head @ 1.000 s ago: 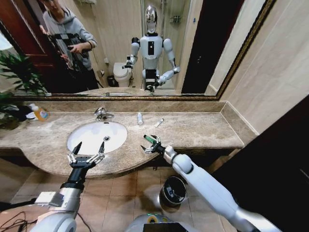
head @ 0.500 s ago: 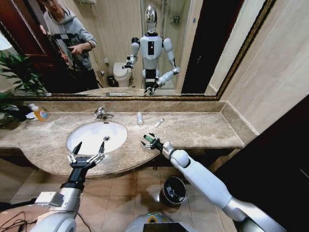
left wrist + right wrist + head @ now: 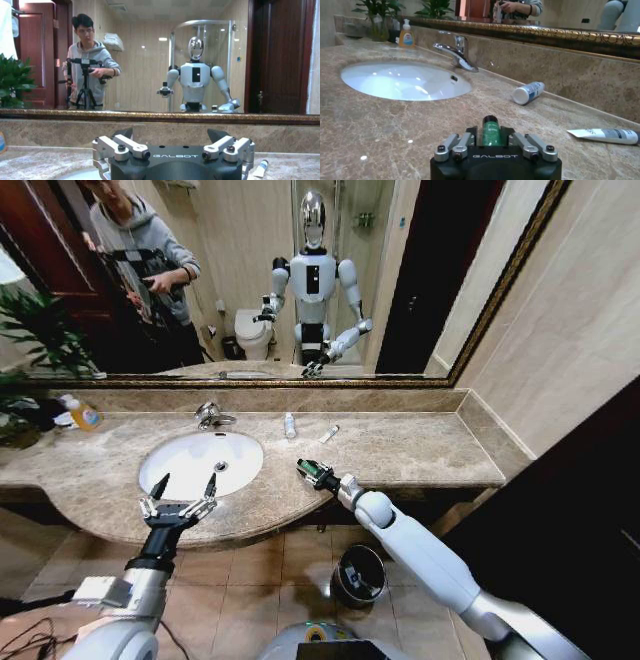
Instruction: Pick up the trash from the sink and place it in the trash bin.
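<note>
Your right hand (image 3: 312, 471) is closing on the green tube (image 3: 490, 135), which still lies on the bench (image 3: 420, 445) to the right of the sink (image 3: 200, 463); the tube's dark cap pokes out past the fingers. Tube's not lifted or binned yet.

Bin (image 3: 357, 575) sits on the floor below the bench edge, roughly under your right forearm. From here I can't tell what's already in it.

Still on the bench, as far as I can see: a small white bottle (image 3: 289, 425) lying on its side near the back wall, right of the faucet (image 3: 209, 416), and a white tube (image 3: 328, 434) flat just to the right of it. The basin itself looks bare apart from the drain. Other items aren't visible, so treat the count as at least two left plus the one being grasped.

Left hand (image 3: 180, 502) hovers over the front rim of the sink, fingers spread, holding nothing.

Orange soap bottle (image 3: 82, 414) at the far left isn't trash; leave it.
</note>
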Available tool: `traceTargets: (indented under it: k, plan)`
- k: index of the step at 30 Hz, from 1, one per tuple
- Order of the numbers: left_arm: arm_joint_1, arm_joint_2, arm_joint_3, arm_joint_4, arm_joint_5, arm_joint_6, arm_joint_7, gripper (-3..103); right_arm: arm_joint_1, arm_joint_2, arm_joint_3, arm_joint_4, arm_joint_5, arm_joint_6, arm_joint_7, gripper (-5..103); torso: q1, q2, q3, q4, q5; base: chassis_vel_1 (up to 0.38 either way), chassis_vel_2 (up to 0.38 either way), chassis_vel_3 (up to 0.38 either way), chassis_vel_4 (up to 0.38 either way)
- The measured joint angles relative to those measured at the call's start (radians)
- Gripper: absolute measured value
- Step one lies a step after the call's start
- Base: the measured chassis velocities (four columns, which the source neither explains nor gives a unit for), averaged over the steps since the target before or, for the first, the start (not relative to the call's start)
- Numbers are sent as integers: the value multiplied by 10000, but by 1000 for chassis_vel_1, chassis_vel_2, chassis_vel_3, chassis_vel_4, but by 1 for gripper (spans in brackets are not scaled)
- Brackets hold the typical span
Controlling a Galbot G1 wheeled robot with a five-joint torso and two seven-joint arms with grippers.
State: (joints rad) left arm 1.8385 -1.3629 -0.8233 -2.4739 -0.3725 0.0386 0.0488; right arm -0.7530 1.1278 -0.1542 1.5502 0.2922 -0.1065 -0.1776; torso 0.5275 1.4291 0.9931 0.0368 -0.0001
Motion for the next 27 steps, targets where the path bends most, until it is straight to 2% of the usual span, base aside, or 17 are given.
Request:
traceTargets:
  k: [6, 10, 15, 18, 19, 22, 27]
  plan:
    - [0, 0, 0, 0, 0, 0, 0, 100, 10, 1, 66, -24, 60, 20, -2, 16, 0, 0, 0, 0, 0, 0, 0, 0, 0]
    - [0, -1, 0, 0, 1, 0, 0, 100, -39, -15, 215, 130, 106, 19, -1, 9, 0, 0, 0, 0, 1, 0, 0, 0, 0]
    - [0, 0, 0, 0, 0, -1, 0, 100, -303, -110, 897, 656, 156, -52, -34, 9, 0, 0, 0, 1, 1, 0, 0, 0, 0]
    - [0, 0, -1, 0, 0, 0, -1, 100, -912, -474, 1784, 1446, 369, -122, -91, 9, 0, 1, 0, 0, 2, 0, 0, 0, 0]
    - [0, 0, -1, 0, 0, 0, -1, 100, -912, -474, 1784, 1446, 369, -122, -91, 9, 0, 1, 0, 0, 2, 0, 0, 0, 0]
    - [0, 0, 0, 0, 0, 0, -2, 100, -1895, -799, 2949, 2332, 355, -115, -208, 9, 0, 1, 0, 0, 3, 0, 0, 0, 0]
    - [0, 0, -1, 0, 0, 0, -1, 100, -3192, -1257, 4025, 3346, 410, 141, -155, 9, 0, 2, 0, 0, 3, 0, 0, 0, 0]
